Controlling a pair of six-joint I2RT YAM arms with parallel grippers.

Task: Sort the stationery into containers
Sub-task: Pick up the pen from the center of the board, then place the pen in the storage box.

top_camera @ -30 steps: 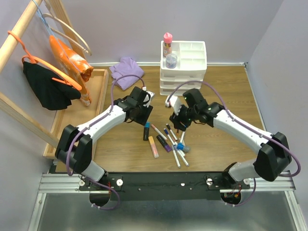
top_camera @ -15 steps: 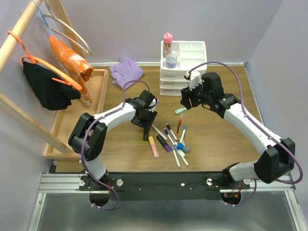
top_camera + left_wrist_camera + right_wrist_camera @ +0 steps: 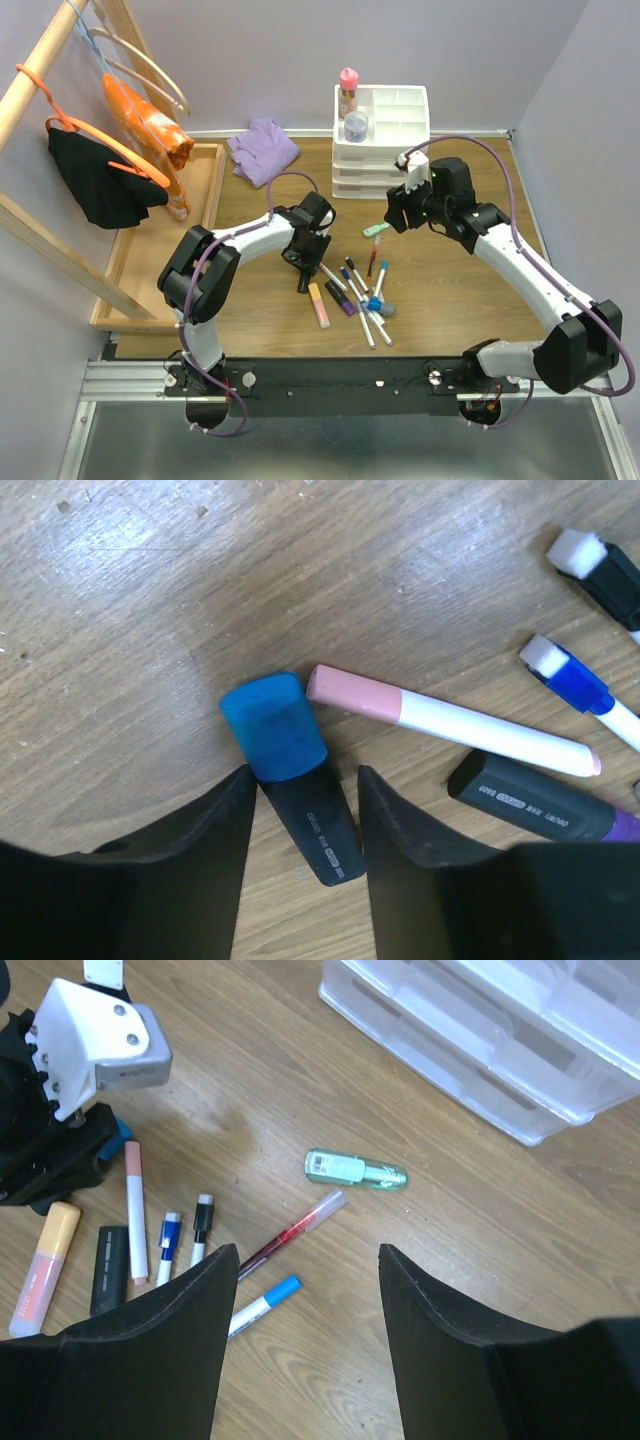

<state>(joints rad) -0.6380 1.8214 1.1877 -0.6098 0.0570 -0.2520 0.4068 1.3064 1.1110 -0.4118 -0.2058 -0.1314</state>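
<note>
Your left gripper has closed in on the black highlighter — jaws open, straddling its body on the table. Your right gripper has pulled away, spread wide, above the mint highlighter lying near the drawer unit. A pink-capped marker almost touches the black highlighter's blue cap, beside one finger.

Blue-capped black highlighter, pink-capped white marker, mint highlighter, orange highlighter, white drawer unit.

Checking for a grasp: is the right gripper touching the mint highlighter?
Apart. The right wrist view shows the mint highlighter lying on the table, clear of both fingers of the open right gripper.
</note>
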